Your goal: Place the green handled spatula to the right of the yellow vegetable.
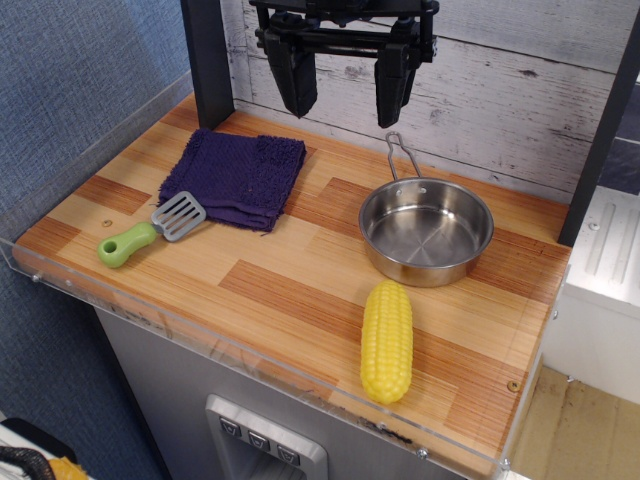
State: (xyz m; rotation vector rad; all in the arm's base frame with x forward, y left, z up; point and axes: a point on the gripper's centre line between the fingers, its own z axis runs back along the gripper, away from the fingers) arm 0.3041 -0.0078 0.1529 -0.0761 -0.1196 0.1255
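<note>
The green handled spatula (150, 232) lies flat on the wooden counter at the front left, its grey slotted blade resting on the edge of a purple cloth. The yellow corn cob (387, 340) lies near the front right edge, pointing front to back. My gripper (345, 98) hangs high at the back of the counter, open and empty, well apart from both things.
A folded purple cloth (238, 176) lies at the back left. A steel pan (426, 230) with a wire handle stands behind the corn. A clear plastic rim (200, 335) runs along the counter's front and left edges. Dark posts (208, 60) stand at the back corners.
</note>
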